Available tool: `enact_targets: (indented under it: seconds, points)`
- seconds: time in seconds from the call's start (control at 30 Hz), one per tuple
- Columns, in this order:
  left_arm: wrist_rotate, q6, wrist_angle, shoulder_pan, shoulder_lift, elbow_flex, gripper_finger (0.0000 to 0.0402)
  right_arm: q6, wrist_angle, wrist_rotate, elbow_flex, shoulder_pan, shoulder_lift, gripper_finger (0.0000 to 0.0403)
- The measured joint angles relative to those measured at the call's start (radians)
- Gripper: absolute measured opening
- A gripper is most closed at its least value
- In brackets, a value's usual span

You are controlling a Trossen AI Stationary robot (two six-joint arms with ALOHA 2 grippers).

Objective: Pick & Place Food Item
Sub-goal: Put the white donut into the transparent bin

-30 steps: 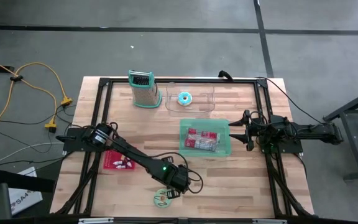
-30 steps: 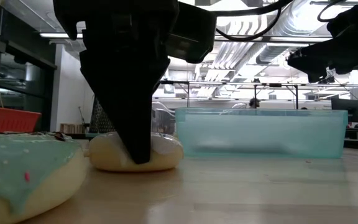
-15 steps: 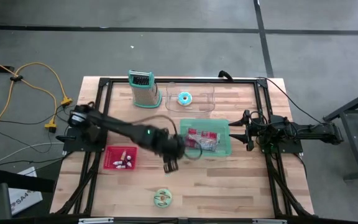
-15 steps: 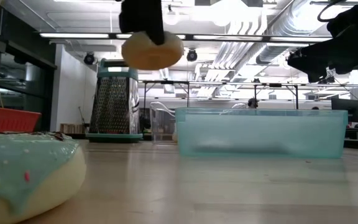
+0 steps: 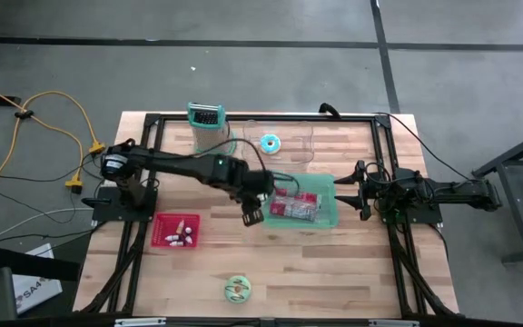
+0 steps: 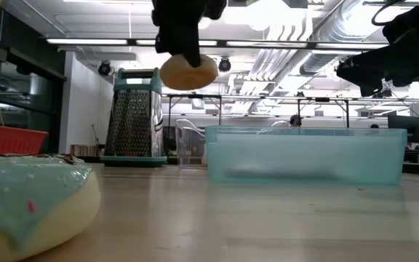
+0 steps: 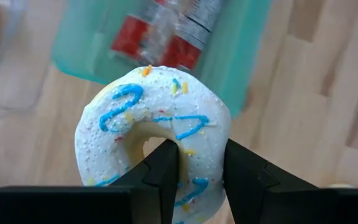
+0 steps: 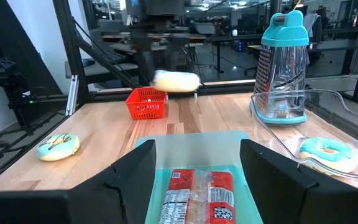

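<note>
A white-iced donut (image 7: 154, 134) with blue squiggles and sprinkles hangs in the air at the teal bin's left edge, with my left gripper (image 5: 251, 216) shut on it. The low view shows the same donut (image 6: 188, 71) high above the tabletop. The teal bin (image 5: 327, 213) stands mid-table and holds red-and-white food packets (image 5: 293, 205). My right gripper (image 5: 363, 191) waits open at the table's right side, pointing at the bin. My left gripper pinches the donut's ring (image 7: 201, 165) between its two fingers, one finger (image 7: 163, 171) inside the hole and the other (image 7: 247, 177) outside the ring. The fingers come from above, slanting down. The donut is lifted clear of the table, roughly level, icing up.
A teal-iced donut (image 5: 237, 289) lies near the table's front edge. A red basket (image 5: 175, 230) sits at the left, a grater (image 5: 211, 130) stands at the far left. Beside it, a clear container (image 5: 289, 154) holds a blue-iced donut (image 5: 270, 143).
My left gripper has risen from the table near its front edge and swung toward the far edge and the teal bin, still shut on the white donut. The donut has gone from resting on the wood to hanging clear, high above it.
</note>
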Motion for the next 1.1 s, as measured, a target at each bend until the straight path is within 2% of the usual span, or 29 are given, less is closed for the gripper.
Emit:
enact_targets:
  seconds: [0.53, 0.77, 1.1]
  points:
    - [0.188, 0.364, 0.107, 0.280, 0.049, -0.001, 0.0104, 0.000, 0.000, 0.000, 0.000, 0.000, 0.000, 0.0223]
    - [0.265, 0.478, 0.182, 0.395, 0.092, -0.001, 0.0104, 0.000, 0.000, 0.000, 0.000, 0.000, 0.001, 0.0223]
    - [0.279, 0.579, 0.210, 0.509, 0.109, 0.000, 0.0104, 0.000, 0.000, 0.001, 0.000, 0.000, 0.003, 0.0223]
